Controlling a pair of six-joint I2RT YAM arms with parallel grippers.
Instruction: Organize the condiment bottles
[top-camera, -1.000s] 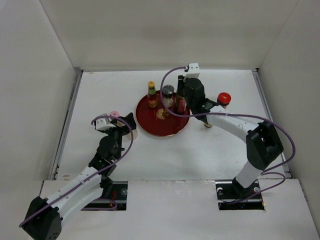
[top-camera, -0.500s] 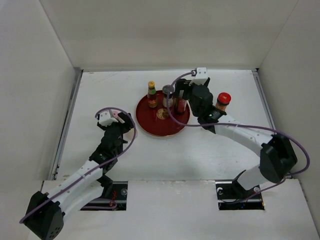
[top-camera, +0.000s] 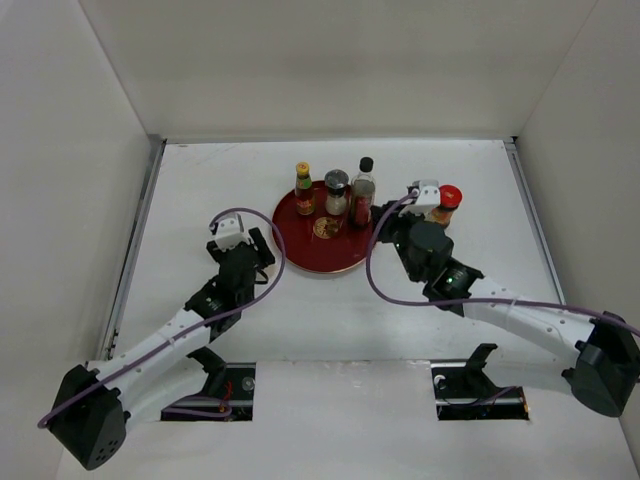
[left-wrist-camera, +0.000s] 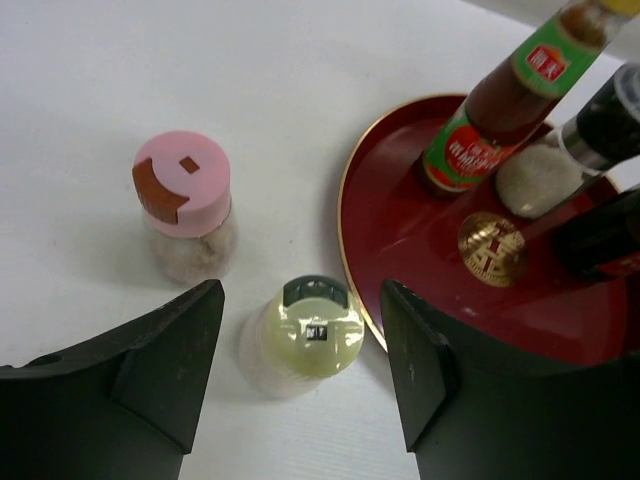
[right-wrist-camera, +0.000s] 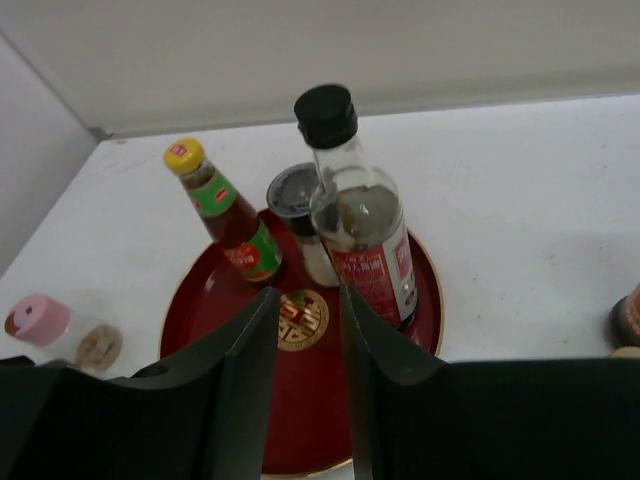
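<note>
I have just backed my right gripper (right-wrist-camera: 309, 295) away from the red tray (top-camera: 300, 245). A second ago it hung right over the black-capped bottle (top-camera: 363, 190). Now that bottle stands upright on its own at the tray's far right, beside the grey-lidded jar (top-camera: 336, 190) and the yellow-capped bottle (top-camera: 303, 188). The right fingers are drawn almost together with only a narrow slit between them, and nothing is in it, so I take that placement as finished. On the other side, my left gripper (left-wrist-camera: 300, 290) has moved down near the tray's left edge and now covers the two shakers in the overhead view. Its wrist camera shows the fingers spread on either side of the cream shaker (left-wrist-camera: 305, 330), with bare table (top-camera: 200, 180) visible on both sides of it, so there is no pinch yet. The pink shaker (left-wrist-camera: 183, 205) stands just beyond it to the left, apart from it. The cream shaker sits close to the tray's rim, so I would close gently to avoid nudging it against the edge. The red-capped jar (top-camera: 447, 200) waits off the tray to the right, near my right wrist, and I judge it the next job for that arm.
</note>
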